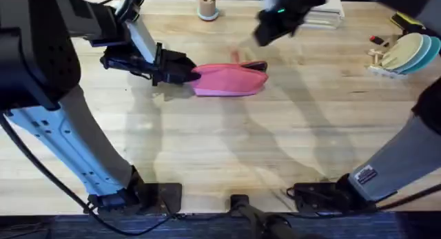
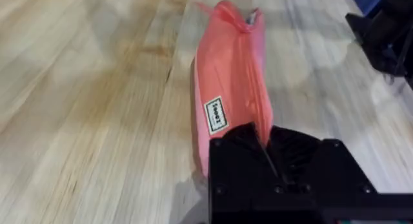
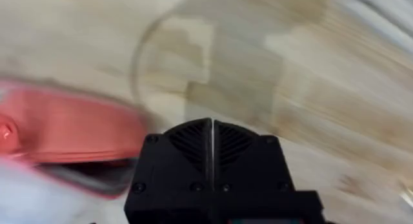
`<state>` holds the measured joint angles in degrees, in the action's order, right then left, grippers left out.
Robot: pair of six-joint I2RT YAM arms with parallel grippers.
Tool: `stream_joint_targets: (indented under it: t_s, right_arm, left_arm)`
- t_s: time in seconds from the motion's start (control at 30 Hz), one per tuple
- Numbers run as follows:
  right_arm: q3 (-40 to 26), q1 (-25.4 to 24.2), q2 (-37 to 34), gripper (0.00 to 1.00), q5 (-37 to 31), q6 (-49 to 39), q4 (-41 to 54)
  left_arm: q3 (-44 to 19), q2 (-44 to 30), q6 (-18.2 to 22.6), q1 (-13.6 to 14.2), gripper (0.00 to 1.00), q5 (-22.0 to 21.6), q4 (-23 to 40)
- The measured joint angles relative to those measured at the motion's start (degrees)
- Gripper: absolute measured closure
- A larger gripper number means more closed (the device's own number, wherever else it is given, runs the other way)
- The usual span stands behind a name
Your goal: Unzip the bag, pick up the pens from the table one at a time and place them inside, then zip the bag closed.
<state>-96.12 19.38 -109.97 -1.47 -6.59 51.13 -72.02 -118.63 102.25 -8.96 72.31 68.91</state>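
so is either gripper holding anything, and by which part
The left gripper is shut on the near end of the bag. The right gripper is shut and holds nothing.

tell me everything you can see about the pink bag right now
The bag is an oblong pink pouch of soft-looking fabric lying on the table, beyond its middle. A small white label sits on one side. The left hand is shut on its left end. Its right end looks open, a dark gap showing there.

A small round cup [image 1: 207, 5] stands at the far edge. Stacked white papers [image 1: 325, 13] lie far right. A rack of pastel plates [image 1: 406, 54] occupies the right edge.
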Motion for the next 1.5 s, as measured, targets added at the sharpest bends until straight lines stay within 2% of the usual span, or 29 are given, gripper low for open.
stream_joint_targets:
  t_s: [0.17,0.73,1.0,1.2,1.37,1.4,1.47,1.5]
  right_arm:
    - [-0.2,-6.5,0.4,0.972,-5.2,-0.2,1.1]
    - [-0.2,-6.6,0.7,0.972,-6.5,-0.7,1.4]
    - [-0.2,-5.1,2.7,0.971,-6.7,-0.7,1.5]
    - [-0.3,-2.0,6.7,0.971,-6.7,-0.7,1.5]
    - [-0.3,1.2,7.5,0.971,-6.7,-0.6,1.6]
    - [-0.3,1.9,7.5,0.918,-6.7,0.3,1.6]
    - [-0.3,3.4,7.5,0.654,-6.7,1.6,1.6]
    - [-0.4,4.3,7.5,0.492,-6.7,2.5,1.6]
  left_arm:
    - [0.0,0.0,0.0,-1.1,0.958,-1.0,0.1]
    - [0.0,0.0,0.0,-1.0,0.958,-1.2,0.1]
    - [0.0,0.0,0.0,-1.0,0.958,-1.2,0.1]
    - [0.0,0.0,0.0,-1.0,0.958,-1.2,0.1]
    - [0.0,0.0,0.0,-1.0,0.958,-1.2,0.1]
    - [0.0,0.0,0.0,-1.0,0.958,-1.2,0.1]
    - [0.0,0.0,0.0,-1.0,0.958,-1.2,0.1]
    - [0.0,0.0,0.0,-1.0,0.958,-1.2,0.1]
